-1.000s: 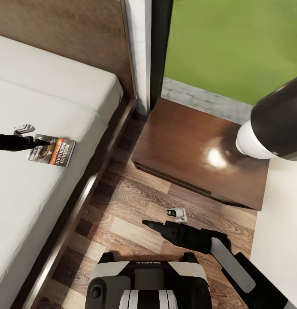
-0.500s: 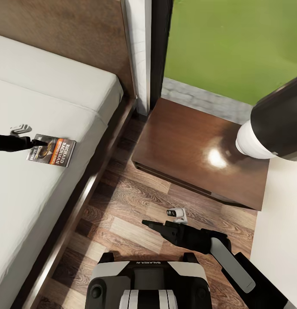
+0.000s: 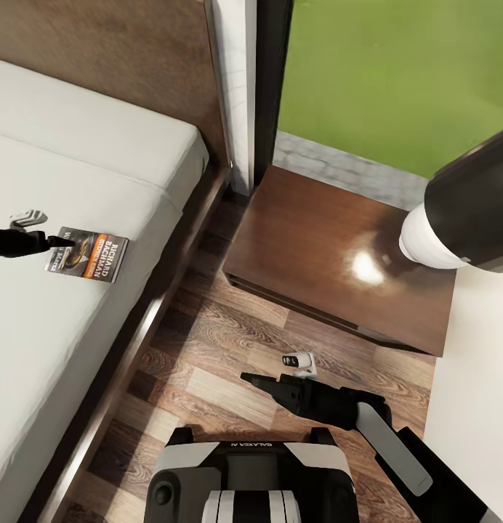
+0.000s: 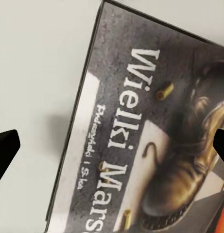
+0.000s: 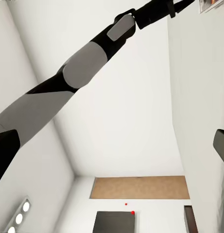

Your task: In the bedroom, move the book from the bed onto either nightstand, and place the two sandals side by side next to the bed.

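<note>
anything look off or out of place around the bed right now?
Nothing damaged or spilled. The book lies flat on the bed, skewed to the mattress edge, not yet on the nightstand. The left gripper sits open at its near edge, not gripping. The right gripper hangs over the floor.

Around the book (image 3: 86,256) the mattress of the bed (image 3: 99,138) lay bare on every side, open to approach from above. Beside the bed, a strip of wood-plank floor (image 3: 208,349) ran free up to the nightstand (image 3: 339,254). The nightstand's glossy top stood unoccupied, though a dark lamp shade (image 3: 462,211) overhung its far corner from the bed.
</note>
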